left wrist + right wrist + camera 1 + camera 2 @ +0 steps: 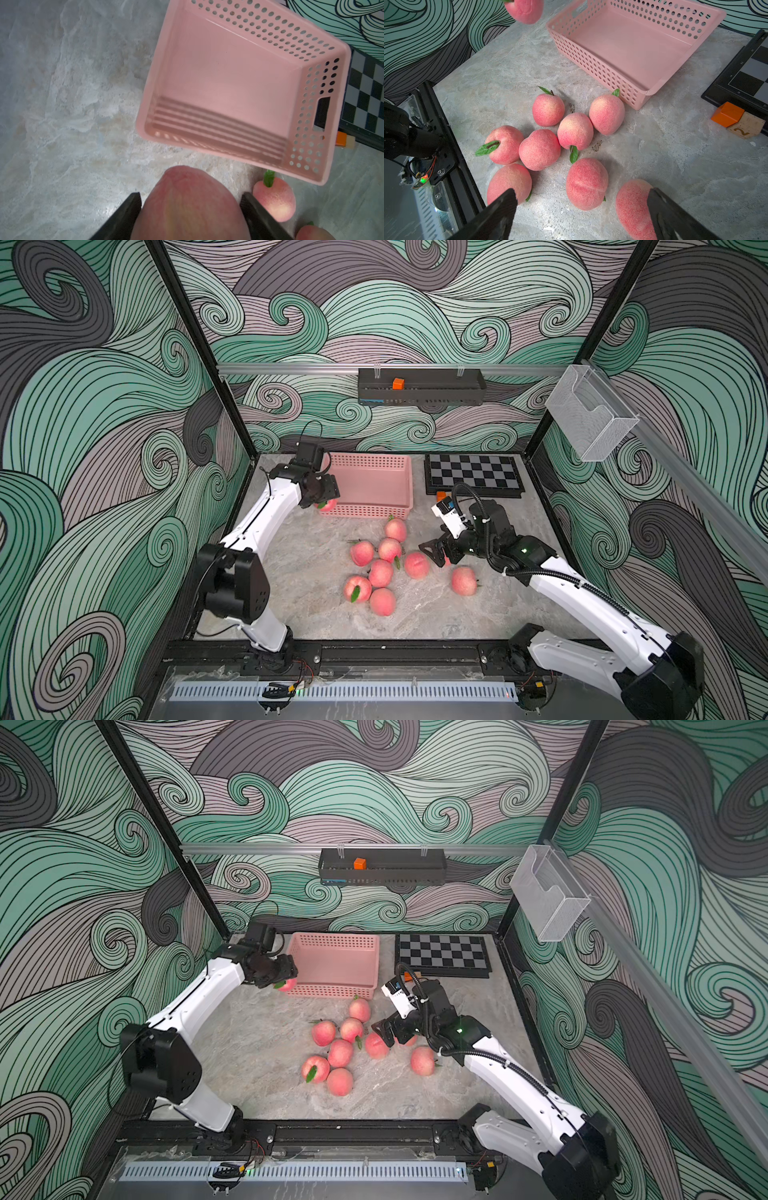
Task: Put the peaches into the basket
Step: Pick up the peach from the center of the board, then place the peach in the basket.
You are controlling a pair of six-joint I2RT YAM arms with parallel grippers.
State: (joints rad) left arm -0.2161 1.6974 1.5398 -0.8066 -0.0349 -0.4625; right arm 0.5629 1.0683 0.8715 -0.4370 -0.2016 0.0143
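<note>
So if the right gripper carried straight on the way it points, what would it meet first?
Likely the creased peach, centred ahead of the right gripper and its open fingers. A second peach beside one finger might brush it; depth is unclear.

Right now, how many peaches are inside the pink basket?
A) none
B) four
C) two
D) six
A: the basket has a bare floor; the left gripper holds one peach beside it, and the other peaches lie on the table.
</note>
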